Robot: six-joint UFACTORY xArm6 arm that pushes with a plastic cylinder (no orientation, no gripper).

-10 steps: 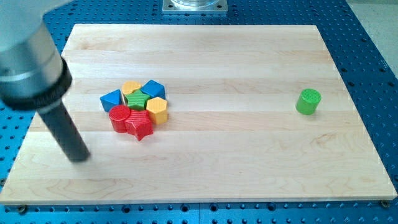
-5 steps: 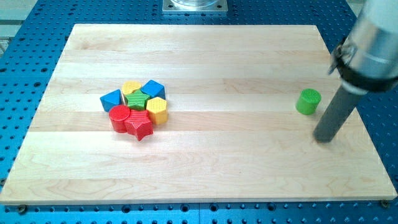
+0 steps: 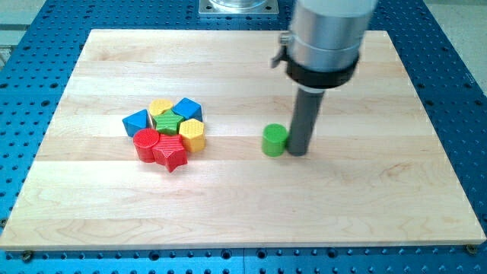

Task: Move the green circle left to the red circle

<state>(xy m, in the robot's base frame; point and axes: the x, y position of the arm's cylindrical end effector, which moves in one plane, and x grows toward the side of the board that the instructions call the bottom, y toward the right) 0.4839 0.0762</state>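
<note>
Pale wood board (image 3: 251, 213) lies on a blue perforated bench (image 3: 464, 91); surface is smooth and level. The arm's rod stands upright near the board's middle, my tip (image 3: 297, 151) down at the surface, just beside the green circle (image 3: 275, 140) on the view's right and apparently in contact. The rod has no jaws and holds nothing; it can only shove.

The cluster sits well apart towards the view's left: blue blocks (image 3: 136, 121) and (image 3: 187, 109), yellow blocks (image 3: 160, 107) and (image 3: 192, 135), a green star (image 3: 168, 122), a red star (image 3: 172, 153), and the red circle (image 3: 146, 141) on the cluster's lower left.

Judgement: the green circle is a small, rigid, light cylinder that should slide readily but may roll off a round rod. Contact is best kept on its right flank, centred, steering slightly towards the view's bottom.
</note>
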